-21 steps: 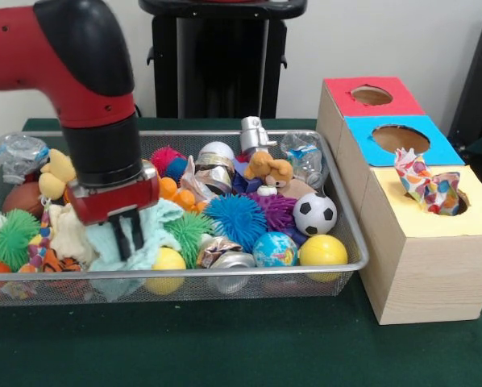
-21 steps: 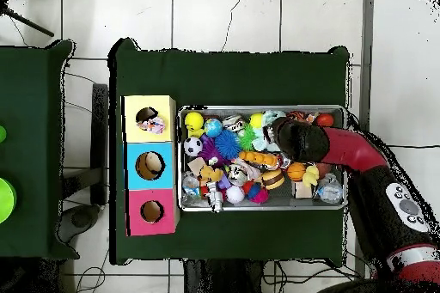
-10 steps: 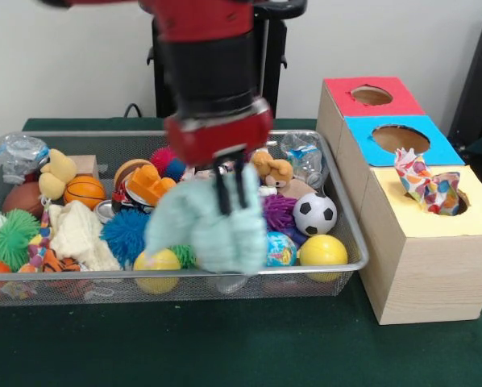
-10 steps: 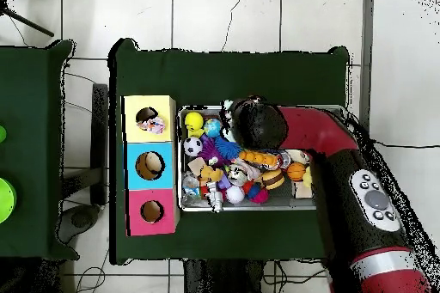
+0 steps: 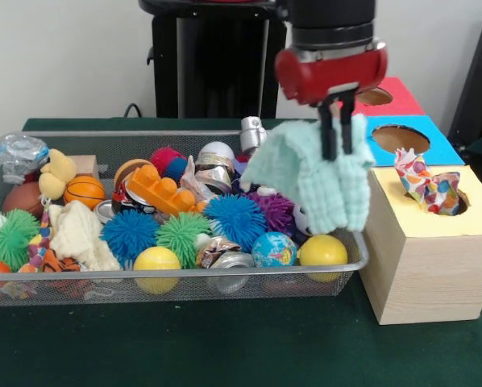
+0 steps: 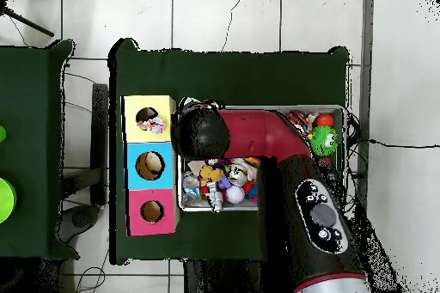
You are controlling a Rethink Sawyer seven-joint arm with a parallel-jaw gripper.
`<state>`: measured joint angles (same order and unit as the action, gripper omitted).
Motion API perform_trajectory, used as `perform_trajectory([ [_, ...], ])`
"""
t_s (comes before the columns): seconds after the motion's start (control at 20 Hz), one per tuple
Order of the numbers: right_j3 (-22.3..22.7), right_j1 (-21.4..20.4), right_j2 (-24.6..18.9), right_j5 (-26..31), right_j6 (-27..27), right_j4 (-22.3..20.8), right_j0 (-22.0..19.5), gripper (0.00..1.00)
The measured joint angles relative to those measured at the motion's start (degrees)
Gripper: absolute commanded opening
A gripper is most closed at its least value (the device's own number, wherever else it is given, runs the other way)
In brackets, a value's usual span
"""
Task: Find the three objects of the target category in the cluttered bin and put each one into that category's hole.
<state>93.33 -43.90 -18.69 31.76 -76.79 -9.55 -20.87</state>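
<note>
Since half a second ago the arm has swung from above the middle of the wire bin (image 5: 225,276) to its end nearest the boxes, carrying the cloth along. The gripper (image 5: 335,143) points straight down, its fingers pinched closed on the pale green cloth (image 5: 313,176), which hangs clear above the bin's corner, just beside the yellow box (image 5: 422,242). A patterned cloth (image 5: 425,184) sits in that box's hole. In the overhead view the arm's wrist (image 6: 200,133) covers the gripper.
</note>
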Motion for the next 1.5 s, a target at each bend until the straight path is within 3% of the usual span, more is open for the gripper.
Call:
perform_trajectory([
  [0.35,5.1,-1.9,1.8,0.0,-3.5,2.4,0.3,0.0],
  [0.85,10.9,-3.8,2.7,0.0,-3.5,3.2,-6.4,0.0],
  [0.9,12.4,-4.8,3.1,0.0,-3.5,3.2,-8.0,1.0],
  [1.5,14.7,-5.7,3.3,0.0,-3.5,3.1,-9.7,1.0],
])
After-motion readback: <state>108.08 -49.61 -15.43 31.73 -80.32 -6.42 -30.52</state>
